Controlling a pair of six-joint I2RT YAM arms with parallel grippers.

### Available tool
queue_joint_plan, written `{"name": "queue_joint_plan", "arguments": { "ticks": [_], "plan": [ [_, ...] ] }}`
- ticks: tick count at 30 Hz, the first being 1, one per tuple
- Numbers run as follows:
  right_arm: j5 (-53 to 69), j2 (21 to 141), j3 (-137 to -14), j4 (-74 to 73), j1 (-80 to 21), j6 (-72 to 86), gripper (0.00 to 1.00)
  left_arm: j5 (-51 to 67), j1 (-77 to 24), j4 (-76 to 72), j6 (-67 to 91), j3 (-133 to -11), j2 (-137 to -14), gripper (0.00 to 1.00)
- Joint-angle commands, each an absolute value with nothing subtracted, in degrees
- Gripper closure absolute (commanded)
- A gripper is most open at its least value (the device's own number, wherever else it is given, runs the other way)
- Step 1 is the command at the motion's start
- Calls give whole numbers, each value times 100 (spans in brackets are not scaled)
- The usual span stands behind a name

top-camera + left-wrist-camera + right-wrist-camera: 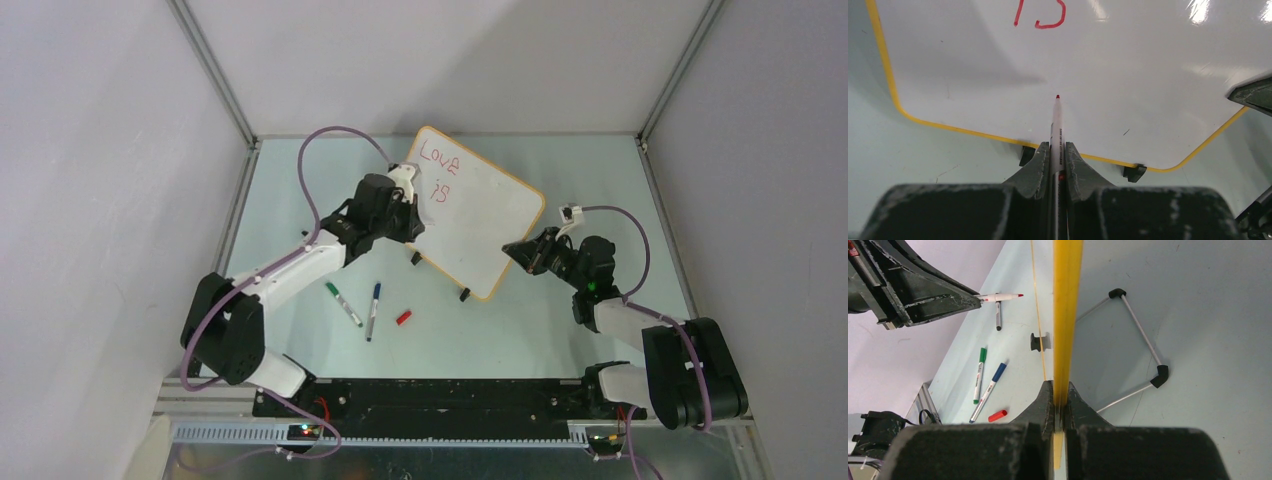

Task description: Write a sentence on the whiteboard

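Note:
The whiteboard (487, 215) stands tilted on its black clip feet at mid table, its frame orange-yellow. The sentence (440, 170) reads "Love" and "is" in red near the board's top; only "is" (1040, 15) shows in the left wrist view. My left gripper (415, 205) is shut on a red marker (1056, 125), its tip close to the blank board (1128, 70) below "is"; contact is unclear. My right gripper (520, 250) is shut on the whiteboard's right edge (1067, 315).
A green marker (343, 304), a blue marker (373, 311) and a red cap (403, 317) lie on the table in front of the board. The board's wire stand (1140, 345) shows behind it. Grey walls enclose the table.

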State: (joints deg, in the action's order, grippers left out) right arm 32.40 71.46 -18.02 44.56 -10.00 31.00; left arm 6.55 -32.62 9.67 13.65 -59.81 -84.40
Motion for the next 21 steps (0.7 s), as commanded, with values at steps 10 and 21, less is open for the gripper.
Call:
{"name": "queue_joint_plan", "arguments": {
  "ticks": [10, 21],
  "plan": [
    [2824, 7221, -1765, 4494, -868, 2896, 100, 814, -3234, 930, 1738, -6143, -8440, 100],
    [2842, 7230, -1762, 4522, -879, 2909, 100, 728, -3234, 983, 1743, -6156, -8474, 100]
  ]
}}
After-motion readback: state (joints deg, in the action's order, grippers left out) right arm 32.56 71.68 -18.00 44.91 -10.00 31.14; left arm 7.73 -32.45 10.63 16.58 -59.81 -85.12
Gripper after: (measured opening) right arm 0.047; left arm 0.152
